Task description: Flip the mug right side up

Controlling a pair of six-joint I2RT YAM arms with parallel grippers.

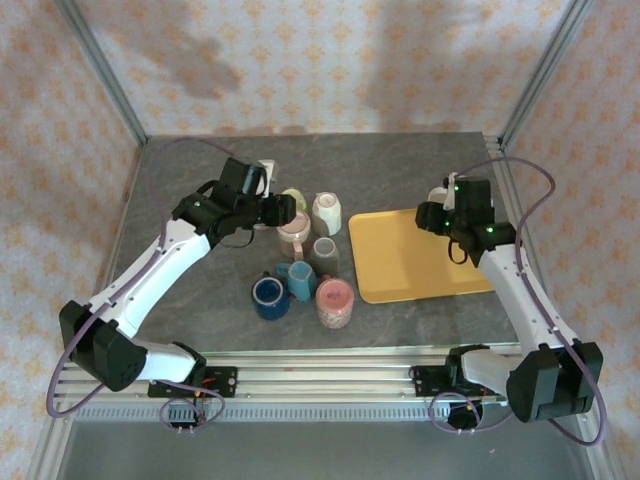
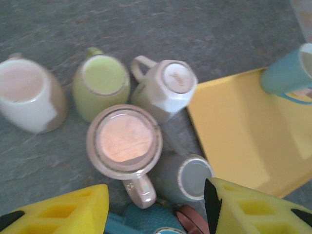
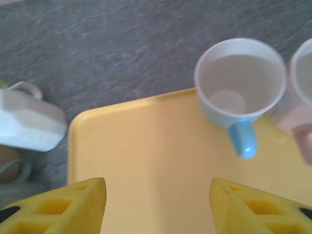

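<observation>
Several mugs cluster on the grey table left of the yellow tray (image 1: 415, 255). The left wrist view shows a pink mug (image 2: 124, 141), a white faceted mug (image 2: 170, 85), a green mug (image 2: 101, 85) and a grey mug (image 2: 187, 178) all standing bottom up. My left gripper (image 2: 157, 195) hovers open above the pink mug's handle, holding nothing. A light-blue mug (image 3: 239, 83) stands right side up on the tray's far corner. My right gripper (image 3: 157, 187) is open over the bare tray, clear of that mug.
A white and beige mug (image 2: 27, 97) lies at the cluster's left. Blue (image 1: 270, 297), teal (image 1: 300, 280) and pink (image 1: 335, 303) mugs stand bottom up nearer the arms. Another pale mug (image 3: 304, 73) sits beside the light-blue one. Frame posts mark the back corners.
</observation>
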